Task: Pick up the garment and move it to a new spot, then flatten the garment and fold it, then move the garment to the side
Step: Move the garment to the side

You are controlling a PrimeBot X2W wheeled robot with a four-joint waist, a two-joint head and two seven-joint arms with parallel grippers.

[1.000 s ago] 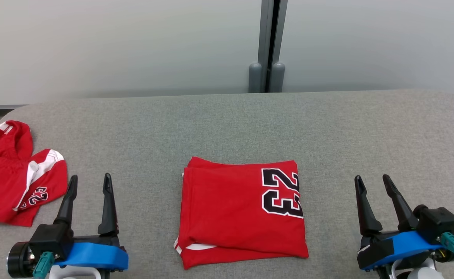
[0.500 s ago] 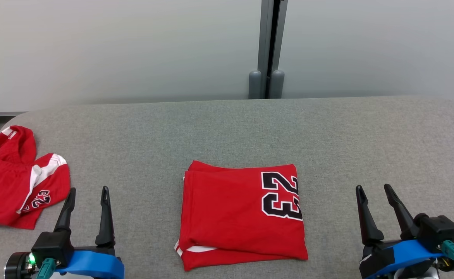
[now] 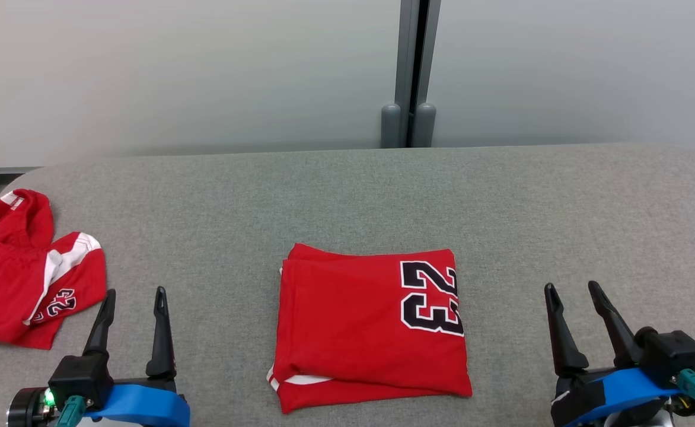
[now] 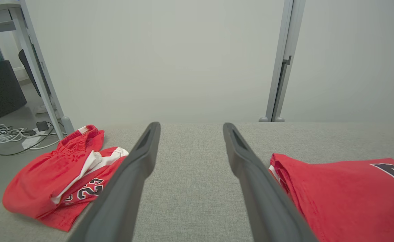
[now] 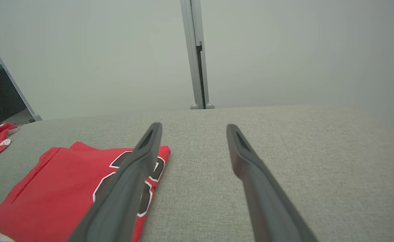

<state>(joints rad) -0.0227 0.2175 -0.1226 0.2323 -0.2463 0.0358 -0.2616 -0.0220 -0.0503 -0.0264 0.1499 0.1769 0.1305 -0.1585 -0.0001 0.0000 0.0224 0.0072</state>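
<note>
A red garment (image 3: 359, 332) with a black "23" lies folded into a neat rectangle at the middle of the grey fabric table (image 3: 347, 196). My left gripper (image 3: 135, 292) hovers open to the left of it, fingers apart and holding nothing. My right gripper (image 3: 571, 286) hovers open to the right of it, also holding nothing. In the left wrist view the garment's folded edge (image 4: 345, 198) lies just right of the open left gripper (image 4: 191, 125). In the right wrist view the garment (image 5: 59, 188) lies to the left, partly behind one finger of the open right gripper (image 5: 193, 125).
A second red piece of clothing (image 3: 15, 279) with white trim lies crumpled at the table's left edge, also seen in the left wrist view (image 4: 59, 178). A pale wall with a grey post (image 3: 410, 71) stands behind the table. Bare grey surface stretches to the right.
Both grippers have drawn back a little toward the bottom of the head view, still open. The head camera has shifted slightly. The folded garment has not moved.
</note>
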